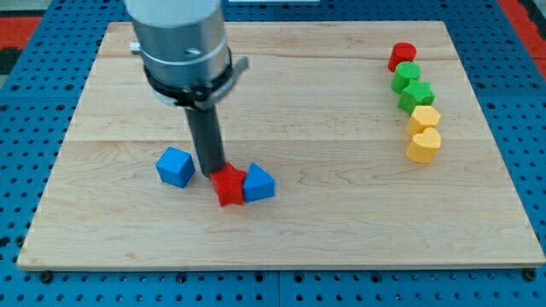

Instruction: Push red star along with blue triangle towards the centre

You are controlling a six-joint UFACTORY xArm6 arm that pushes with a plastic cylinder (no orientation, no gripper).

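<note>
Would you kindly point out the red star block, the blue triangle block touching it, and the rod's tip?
red star block (pixel 228 185), camera view, middle of its top face.
blue triangle block (pixel 258 183), camera view, middle of its visible face, at the star's right.
my tip (pixel 212 170), camera view, rod's very end, at the star's upper left.

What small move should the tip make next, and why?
Probably a short push toward the view's upper right. My tip sits at the red star's upper-left edge, the blue triangle touches the star's right side, and the board's centre lies up and right of the pair.
</note>
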